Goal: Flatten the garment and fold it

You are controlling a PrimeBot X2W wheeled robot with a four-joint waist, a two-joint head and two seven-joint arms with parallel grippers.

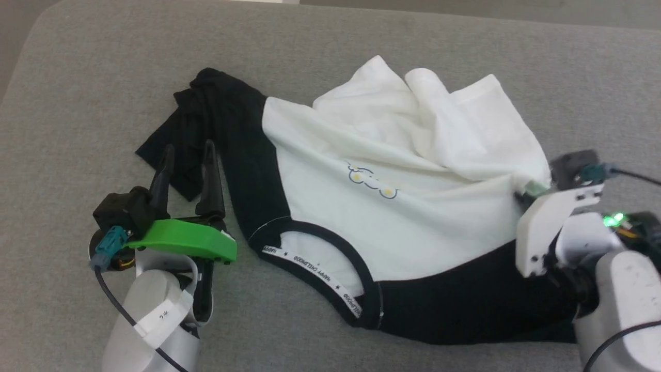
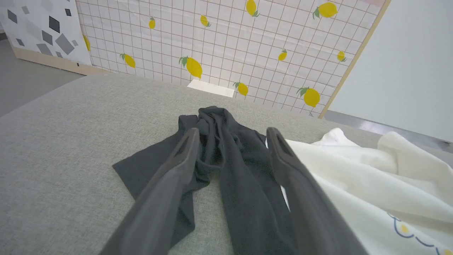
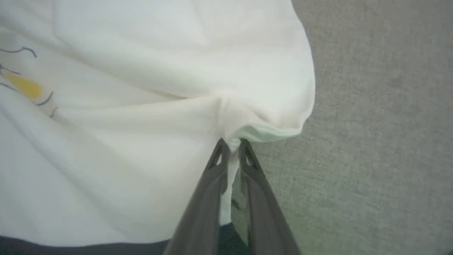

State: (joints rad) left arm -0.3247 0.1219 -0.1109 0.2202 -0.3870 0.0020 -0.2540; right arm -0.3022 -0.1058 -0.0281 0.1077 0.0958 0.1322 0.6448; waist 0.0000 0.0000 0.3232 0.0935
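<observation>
The garment (image 1: 392, 170) lies crumpled on the grey cushion (image 1: 77, 103). Left of its neckband (image 1: 374, 305), my left tool (image 1: 189, 148), spread apart, straddles the bunched black sleeve (image 2: 226, 148) running away from me. Right of it, my right tool (image 3: 232, 143) is clamped on white cloth (image 3: 177, 106).

Bare grey cushion (image 1: 82, 93) lies open across the upper left and top of the head frame and down its lower left, giving my left claw (image 1: 189, 150) room on its outer side. Between and ahead of its spread fingers the bunched black sleeve (image 1: 211, 108) lies in the way. The garment (image 1: 392, 155) heaps in white folds at centre and upper right. My right claw (image 3: 232, 143), pinched on white cloth, has bare cushion along the right of its wrist frame. A lemon-print panel (image 2: 247, 42) stands beyond the cushion's far edge.
</observation>
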